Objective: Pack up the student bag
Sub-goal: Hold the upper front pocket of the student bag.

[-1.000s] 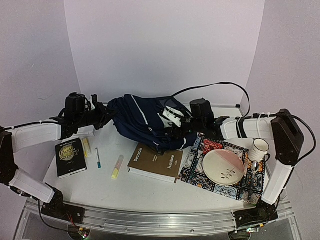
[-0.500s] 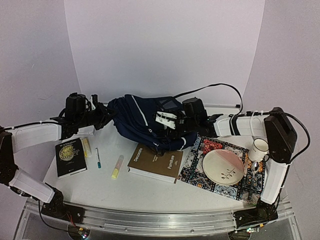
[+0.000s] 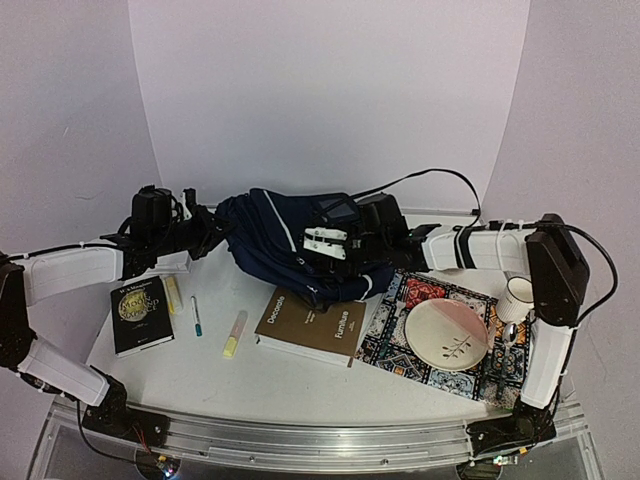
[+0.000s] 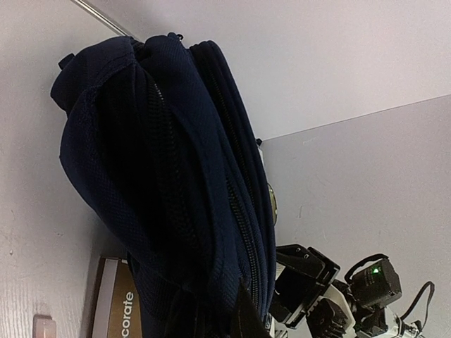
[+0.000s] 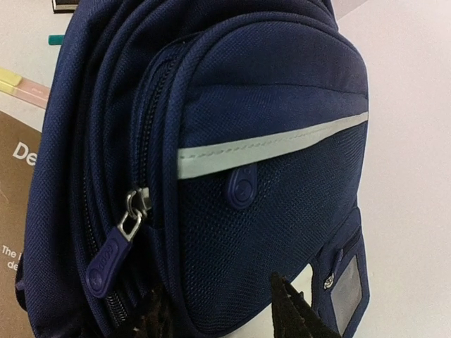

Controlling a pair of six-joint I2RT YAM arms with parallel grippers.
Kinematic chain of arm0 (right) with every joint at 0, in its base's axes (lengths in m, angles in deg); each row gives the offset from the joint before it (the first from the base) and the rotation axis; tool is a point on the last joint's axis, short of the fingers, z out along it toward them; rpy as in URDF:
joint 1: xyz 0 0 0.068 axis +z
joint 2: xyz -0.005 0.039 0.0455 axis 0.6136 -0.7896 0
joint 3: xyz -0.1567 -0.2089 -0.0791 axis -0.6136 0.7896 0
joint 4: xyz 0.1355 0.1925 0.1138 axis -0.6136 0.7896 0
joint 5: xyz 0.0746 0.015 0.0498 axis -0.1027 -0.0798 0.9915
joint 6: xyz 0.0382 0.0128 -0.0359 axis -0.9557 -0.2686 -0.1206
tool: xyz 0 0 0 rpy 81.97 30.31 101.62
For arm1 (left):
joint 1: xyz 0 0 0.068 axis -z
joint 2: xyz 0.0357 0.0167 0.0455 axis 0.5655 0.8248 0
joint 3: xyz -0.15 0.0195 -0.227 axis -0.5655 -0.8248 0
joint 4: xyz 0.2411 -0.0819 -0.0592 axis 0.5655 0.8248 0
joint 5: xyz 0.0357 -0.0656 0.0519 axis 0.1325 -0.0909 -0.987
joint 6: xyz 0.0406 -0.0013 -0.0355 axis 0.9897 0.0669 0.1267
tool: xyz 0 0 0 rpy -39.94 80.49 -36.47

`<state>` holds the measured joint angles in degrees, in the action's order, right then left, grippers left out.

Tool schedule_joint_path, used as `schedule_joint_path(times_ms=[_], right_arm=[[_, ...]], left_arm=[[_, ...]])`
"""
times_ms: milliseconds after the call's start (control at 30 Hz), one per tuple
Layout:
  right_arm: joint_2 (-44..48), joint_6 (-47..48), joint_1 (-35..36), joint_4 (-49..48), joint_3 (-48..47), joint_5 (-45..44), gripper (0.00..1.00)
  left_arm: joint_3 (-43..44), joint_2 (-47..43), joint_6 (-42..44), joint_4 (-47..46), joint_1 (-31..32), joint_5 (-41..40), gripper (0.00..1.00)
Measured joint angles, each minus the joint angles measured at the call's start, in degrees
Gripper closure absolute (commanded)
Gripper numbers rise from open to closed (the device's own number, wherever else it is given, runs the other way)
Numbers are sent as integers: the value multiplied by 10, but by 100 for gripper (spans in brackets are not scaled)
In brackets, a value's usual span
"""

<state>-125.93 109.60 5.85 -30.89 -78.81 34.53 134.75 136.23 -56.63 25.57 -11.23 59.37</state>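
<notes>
Desk (image 3: 300, 375): carries everything listed below.
Bag (image 3: 275, 245): navy, slumped on its side at the back centre of the desk, between the two arms; zips look closed.
Brown book (image 3: 315, 325): just in front of the bag; cover reads "Decorate" and "Furniture".
Black book (image 3: 140, 312): near left; gold title too small to read.
Left gripper (image 3: 208, 228): narrow, apparently pinching fabric at the bag's left end.
Right gripper (image 3: 325, 243): jaws half-spread astride the front pocket, not visibly clamped.
Zip pull (image 5: 113, 253): navy tab left of the pocket; its embossing is illegible.
Step, as judged: opening the bag. The left should hold the fabric taut while the right takes the pull itself, not the pocket, and draws along the zip line.
</notes>
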Motion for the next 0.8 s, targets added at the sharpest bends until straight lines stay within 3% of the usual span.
schedule_joint_path(times_ms=[133,267,367,567,800], right_arm=[[-14,9,2,0,-6,-1,70],[-22,16,4,5,-11,0,99],[-22,13,5,11,-14,-1,100],[-22,6,1,14,-17,-7,100],[-22,-28,-2,24,-35,-14,100]], left_arm=[[0,0,1,0,0,2,100],[0,2,4,0,0,5,99],[0,6,19,0,0,4,90],[26,39,105,63,2,-39,61],[90,48,194,162,9,-118,44]])
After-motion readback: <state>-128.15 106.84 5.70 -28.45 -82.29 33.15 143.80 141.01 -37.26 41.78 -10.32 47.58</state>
